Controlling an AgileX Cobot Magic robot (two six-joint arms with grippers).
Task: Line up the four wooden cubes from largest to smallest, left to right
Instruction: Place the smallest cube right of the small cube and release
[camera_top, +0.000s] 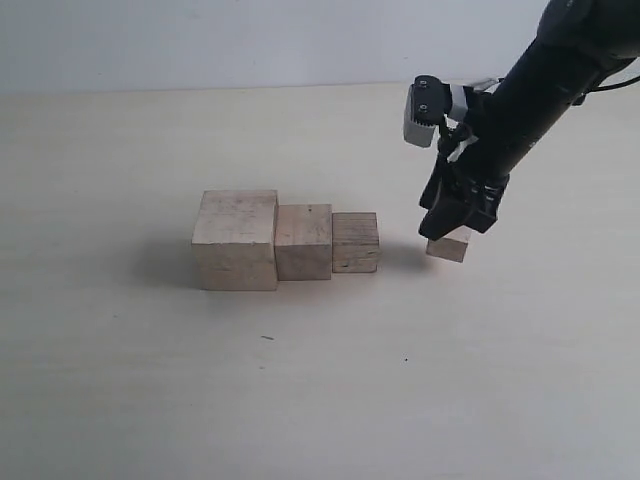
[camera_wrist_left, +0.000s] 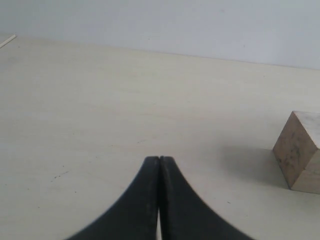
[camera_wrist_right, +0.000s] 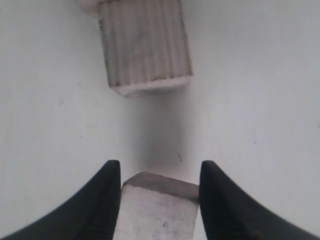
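Pinching the smallest cube (camera_top: 449, 246) in my right pincer (camera_top: 456, 229), I am lining it up flush beside the third cube (camera_top: 355, 242).

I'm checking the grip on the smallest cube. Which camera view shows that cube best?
The right wrist view: the smallest cube sits close-up between the fingers of the right gripper, both against its sides. The exterior view shows it small, its top hidden by the gripper. The left wrist view misses it.
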